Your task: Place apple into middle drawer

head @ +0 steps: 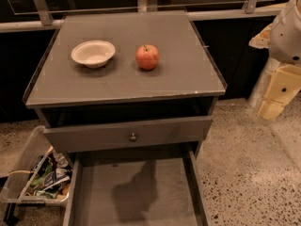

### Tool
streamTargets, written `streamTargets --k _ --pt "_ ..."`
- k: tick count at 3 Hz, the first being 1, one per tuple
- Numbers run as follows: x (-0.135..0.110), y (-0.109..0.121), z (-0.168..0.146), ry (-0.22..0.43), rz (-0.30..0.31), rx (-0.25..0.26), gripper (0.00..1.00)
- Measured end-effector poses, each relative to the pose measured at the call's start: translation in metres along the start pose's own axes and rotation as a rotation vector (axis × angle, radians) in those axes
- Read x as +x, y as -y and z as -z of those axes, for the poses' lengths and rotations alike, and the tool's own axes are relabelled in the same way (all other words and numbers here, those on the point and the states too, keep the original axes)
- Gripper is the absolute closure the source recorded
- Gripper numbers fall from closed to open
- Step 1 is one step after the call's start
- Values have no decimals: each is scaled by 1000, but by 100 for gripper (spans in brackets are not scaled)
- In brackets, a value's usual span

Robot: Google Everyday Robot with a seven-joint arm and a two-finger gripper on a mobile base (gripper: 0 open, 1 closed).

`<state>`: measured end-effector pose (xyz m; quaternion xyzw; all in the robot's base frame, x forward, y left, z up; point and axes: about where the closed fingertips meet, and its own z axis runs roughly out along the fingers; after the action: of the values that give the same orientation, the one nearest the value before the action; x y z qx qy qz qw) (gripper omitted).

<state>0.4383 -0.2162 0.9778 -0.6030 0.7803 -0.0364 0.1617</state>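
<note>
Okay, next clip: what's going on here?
The apple sits on the cabinet top, just right of a white bowl, and has not yet been picked up. The middle drawer is pulled wide open below. The robot's gripper hangs off the cabinet's right side, well clear of the apple.

- The apple [147,57] is small, round and red with yellowish-orange patches. It sits upright, short dark stem up, near the middle of the grey cabinet top [188,79].
- The middle drawer [103,197] stands pulled out, with a flat grey floor and low side walls.
- The gripper [277,95] hangs beyond the cabinet's right side, well apart from the apple.
</note>
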Motion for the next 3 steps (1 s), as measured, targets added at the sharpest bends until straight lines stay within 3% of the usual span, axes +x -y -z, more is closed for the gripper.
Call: streamTargets --k 2,3 --pt "-2 3 -1 -13 -6 19 0" --pt "-14 11 -8 40 11 43 0"
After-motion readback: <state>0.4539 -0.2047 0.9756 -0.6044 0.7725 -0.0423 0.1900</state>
